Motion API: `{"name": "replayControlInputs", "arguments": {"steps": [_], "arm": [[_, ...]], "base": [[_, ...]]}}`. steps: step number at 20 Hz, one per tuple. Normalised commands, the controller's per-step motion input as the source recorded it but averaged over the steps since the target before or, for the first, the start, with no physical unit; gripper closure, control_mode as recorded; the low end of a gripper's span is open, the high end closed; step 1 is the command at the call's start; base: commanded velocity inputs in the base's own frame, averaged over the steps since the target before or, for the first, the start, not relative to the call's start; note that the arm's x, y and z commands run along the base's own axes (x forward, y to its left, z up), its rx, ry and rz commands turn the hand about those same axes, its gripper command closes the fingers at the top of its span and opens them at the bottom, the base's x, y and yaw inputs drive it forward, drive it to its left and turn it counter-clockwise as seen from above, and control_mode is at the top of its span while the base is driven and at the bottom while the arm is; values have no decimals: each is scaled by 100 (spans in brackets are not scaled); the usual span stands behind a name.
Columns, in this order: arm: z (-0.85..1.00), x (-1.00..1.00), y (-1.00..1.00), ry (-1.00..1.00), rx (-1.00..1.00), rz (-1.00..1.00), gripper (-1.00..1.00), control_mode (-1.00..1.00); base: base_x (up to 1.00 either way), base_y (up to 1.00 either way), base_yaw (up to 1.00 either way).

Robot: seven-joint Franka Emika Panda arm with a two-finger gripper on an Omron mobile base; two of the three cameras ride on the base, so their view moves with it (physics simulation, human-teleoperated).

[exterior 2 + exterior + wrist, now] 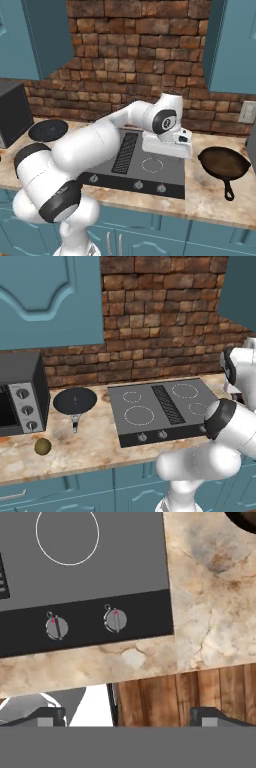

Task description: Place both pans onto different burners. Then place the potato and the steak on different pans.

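Right now gripper [128, 716] hovers over cooktop's [150, 406] front corner, tips wide apart w/ nothing btwn. Black pan [75, 401] sits left-centre on counter [90, 443], potato [43, 446] lower left. Skillet [224, 162] right of frame. Burner ring [67, 534] upper left; steak prob. hidden.

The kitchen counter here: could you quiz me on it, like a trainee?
1. True or false: the black pan sits on a burner.
2. Which lies nearer the toaster oven: A potato, B brown skillet?
3. The skillet rests on the counter to the cooktop's ____ side.

Key: 1 false, it is on the counter left of the cooktop; 2 A; 3 right.
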Motion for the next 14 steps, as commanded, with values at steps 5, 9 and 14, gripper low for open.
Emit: {"name": "replayControlInputs", "arguments": {"steps": [5,9,14], "arm": [[-32,5,-100,-1,0,-2,-100,-100],[-5,18,-95,0,0,0,-100,-100],[-8,28,-64,0,0,0,-100,-100]], "base": [[0,0,0],[0,0,0],[0,0,0]]}}
